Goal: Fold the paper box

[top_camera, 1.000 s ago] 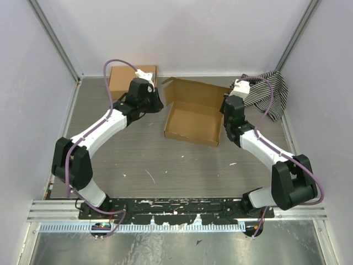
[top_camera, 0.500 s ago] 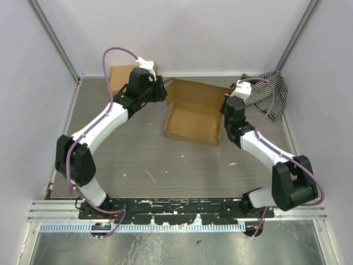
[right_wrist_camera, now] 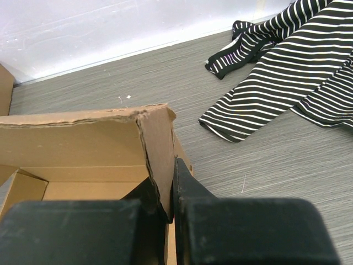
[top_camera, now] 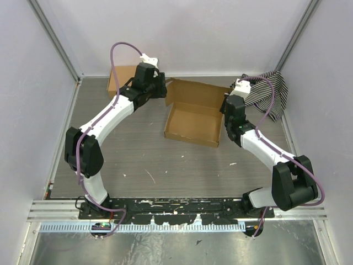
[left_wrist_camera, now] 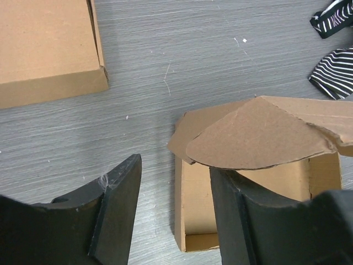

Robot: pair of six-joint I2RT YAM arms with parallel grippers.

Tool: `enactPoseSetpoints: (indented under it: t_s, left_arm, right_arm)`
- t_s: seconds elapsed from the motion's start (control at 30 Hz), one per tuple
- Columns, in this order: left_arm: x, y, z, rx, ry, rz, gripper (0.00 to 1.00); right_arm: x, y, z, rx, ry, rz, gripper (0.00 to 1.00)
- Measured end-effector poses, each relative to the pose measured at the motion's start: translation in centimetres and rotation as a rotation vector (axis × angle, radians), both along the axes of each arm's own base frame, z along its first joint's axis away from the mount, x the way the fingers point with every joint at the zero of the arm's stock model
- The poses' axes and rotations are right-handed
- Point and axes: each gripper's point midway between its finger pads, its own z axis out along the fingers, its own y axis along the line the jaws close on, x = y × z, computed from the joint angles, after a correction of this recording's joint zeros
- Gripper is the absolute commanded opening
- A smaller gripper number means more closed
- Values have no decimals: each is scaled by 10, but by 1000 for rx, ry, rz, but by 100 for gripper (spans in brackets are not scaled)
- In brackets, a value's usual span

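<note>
Brown cardboard paper box (top_camera: 190,124) lies open on the grey table (top_camera: 138,149). The right wrist view shows the right gripper (right_wrist_camera: 170,190) pinching the box's right wall. The left wrist view shows the left gripper (left_wrist_camera: 174,207), fingers apart, above a rounded corner flap (left_wrist_camera: 259,138). Farther back are a closed box (top_camera: 117,83) and a striped cloth (right_wrist_camera: 287,66).

No readable text, label or number shows in any view.
</note>
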Motion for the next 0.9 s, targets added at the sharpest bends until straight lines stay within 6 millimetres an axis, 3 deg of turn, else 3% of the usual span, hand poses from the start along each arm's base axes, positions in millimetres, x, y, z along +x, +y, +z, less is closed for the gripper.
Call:
enactPoseSetpoints:
  t_s: [0.17, 0.47, 0.9]
  left_arm:
    - [-1, -4, 0, -20, 8, -14, 51]
    - [-5, -23, -3, -109, 47, -58, 27]
    - [-13, -40, -11, -219, 93, -98, 10]
  right_arm:
    - [0, 1, 0, -1, 9, 7, 1]
    - [1, 3, 0, -1, 21, 16, 1]
    - [9, 7, 1, 17, 44, 8, 1]
